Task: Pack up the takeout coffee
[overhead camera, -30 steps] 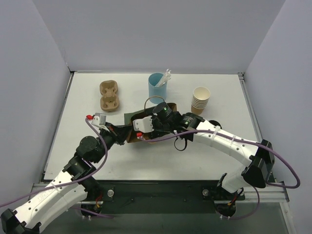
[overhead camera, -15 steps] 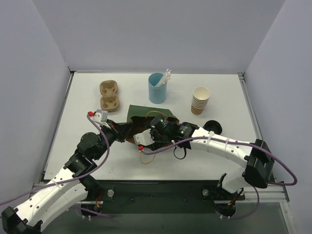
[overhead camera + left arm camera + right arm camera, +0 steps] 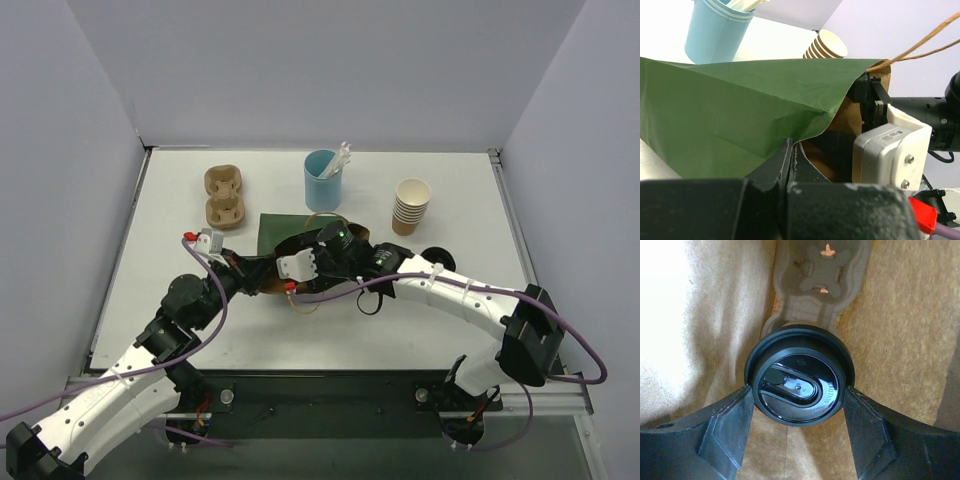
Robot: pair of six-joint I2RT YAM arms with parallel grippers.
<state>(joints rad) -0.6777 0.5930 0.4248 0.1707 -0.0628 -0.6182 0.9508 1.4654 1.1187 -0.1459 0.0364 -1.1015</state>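
Note:
The takeout coffee [image 3: 799, 381] shows in the right wrist view as a round black lid, deep inside the green bag [image 3: 285, 228] with its brown paper lining [image 3: 900, 315]. My right gripper [image 3: 798, 392] is shut on it, one finger pressed against each side of the lid. Beyond the cup, a moulded cardboard cup carrier [image 3: 817, 280] lies at the bag's far end; I cannot tell whether the cup rests in it. My left gripper [image 3: 791, 150] is shut on the edge of the green bag [image 3: 730, 105], holding its mouth open. In the top view the cup is hidden by the bag.
A light-blue cup [image 3: 322, 180] with white sticks stands behind the bag. A stack of cream paper cups [image 3: 411, 206] is at the back right. A second cardboard cup carrier [image 3: 224, 196] lies at the back left. A loose black lid [image 3: 437, 260] lies beside the right arm.
The right arm has shifted at the bag's mouth, dipping toward me and then back. The bag has turned, showing more of its green side. The left gripper has stayed shut on the bag's edge.

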